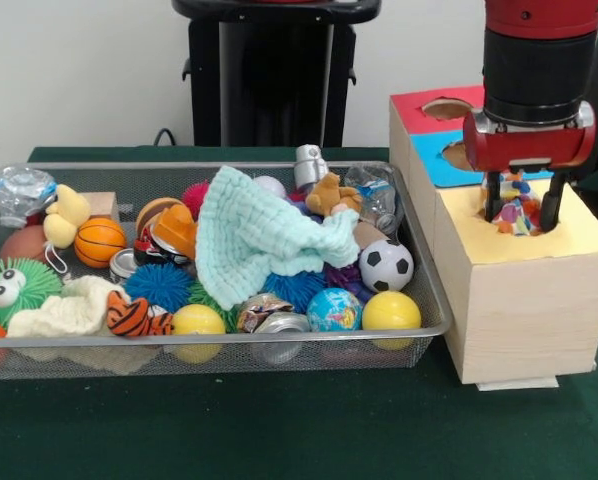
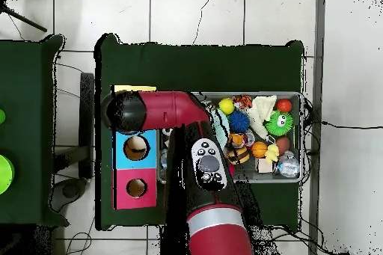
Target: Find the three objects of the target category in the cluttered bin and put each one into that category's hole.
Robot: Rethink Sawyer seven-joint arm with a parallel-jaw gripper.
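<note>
My gripper (image 1: 521, 212) hangs over the hole in the yellow top of the wooden box (image 1: 524, 300), at the right. Its fingers (image 1: 492, 205) stand on either side of a small multicoloured cloth at the hole's mouth. The red hole (image 1: 446, 107) and blue hole (image 1: 459, 155) lie behind. The wire mesh bin (image 1: 229, 338) to the left holds a basketball (image 1: 100, 241), a soccer ball (image 1: 386, 265), two yellow balls (image 1: 391, 311), a globe ball (image 1: 334, 309) and a blue spiky ball (image 1: 159, 285). In the overhead view the arm (image 2: 161, 110) hides the gripper and the yellow top.
A mint knitted cloth (image 1: 254, 235) covers the bin's middle. Also in the bin are a green fuzzy ball with eyes (image 1: 14, 288), a tiger plush (image 1: 134, 317), a duck plush (image 1: 67, 215), crushed cans (image 1: 279, 322) and a plastic bottle (image 1: 24, 190). The pedestal (image 1: 274, 75) stands behind.
</note>
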